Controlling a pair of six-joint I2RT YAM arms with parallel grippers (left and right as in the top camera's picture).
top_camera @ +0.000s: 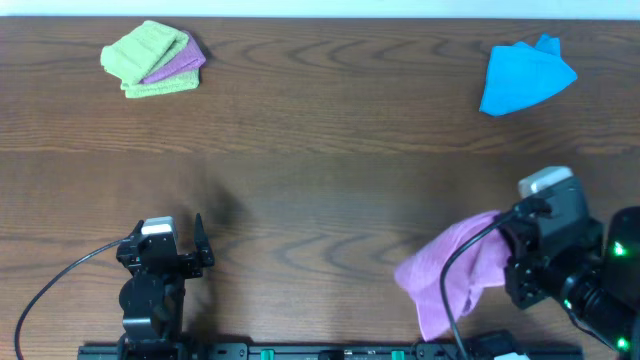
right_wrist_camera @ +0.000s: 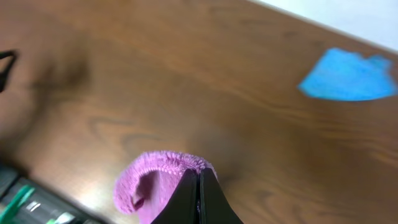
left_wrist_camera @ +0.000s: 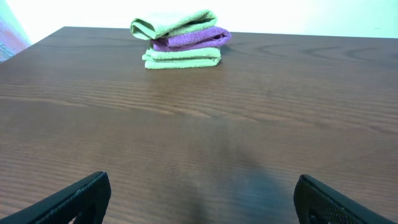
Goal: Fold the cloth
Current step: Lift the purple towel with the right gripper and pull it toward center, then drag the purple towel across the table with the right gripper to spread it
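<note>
My right hand (right_wrist_camera: 199, 196): fingers pressed together on an edge of the cloth (top_camera: 450, 268), nothing else in the grip.
The cloth: lower right of the overhead view, bunched and drooping from my pinch. I cannot tell how much of it rests on the desk (top_camera: 320, 160).
Why I hold it so: I judge that gripping one edge lets the cloth's own weight pull the bundle open before I lay it down.
My left hand (left_wrist_camera: 205, 208): lower left of the overhead view, fingers spread wide, holding nothing, low over bare wood and well apart from the cloth.
Why it waits there: it is probably kept clear until there is a free corner to take.
Stage: no fold is made yet, and the cloth needs spreading flat first.
Next move needs: a second corner. I see no white tag, so I cannot tell which corner I have.
Other things: the stack of folded cloths (top_camera: 155, 58) sits upper left and the blue cloth (top_camera: 525, 75) upper right, both far from my work.
Risk: terry may cling to itself and land creased.
</note>
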